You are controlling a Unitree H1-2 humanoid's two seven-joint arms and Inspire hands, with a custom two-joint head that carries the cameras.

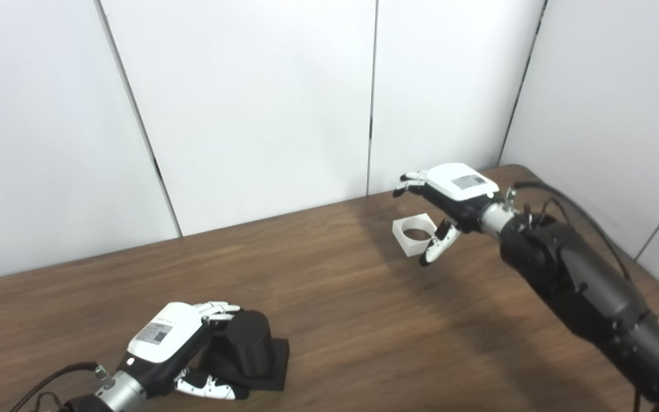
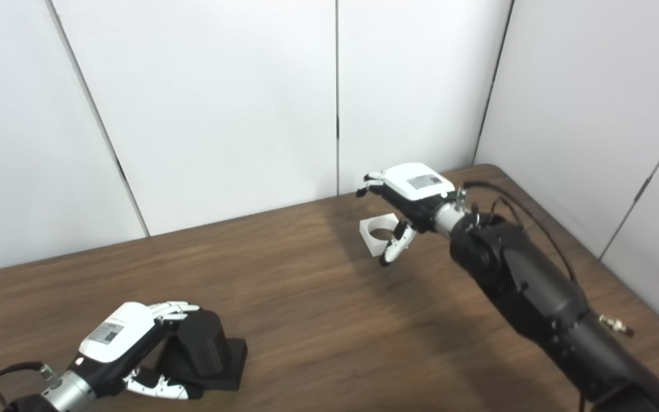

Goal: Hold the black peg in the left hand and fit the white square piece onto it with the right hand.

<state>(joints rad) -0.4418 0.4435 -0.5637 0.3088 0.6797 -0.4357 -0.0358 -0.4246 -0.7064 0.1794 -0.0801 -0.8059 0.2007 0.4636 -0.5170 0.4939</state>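
The black peg [image 1: 249, 342], a short cylinder on a square black base, stands on the table near the front left. My left hand [image 1: 172, 343] is cupped around it from the left. Its fingers [image 1: 218, 311] reach past the cylinder's far side and its thumb lies along the base's front edge, without a closed grip. The white square piece [image 1: 414, 233], with a round hole, lies flat on the table at the back right. My right hand [image 1: 449, 197] hovers open just over and to the right of it, thumb hanging down beside its near corner.
The brown wooden table [image 1: 335, 309] ends at white wall panels behind and to the right. The right forearm [image 1: 587, 292], with loose cables, stretches across the table's right side.
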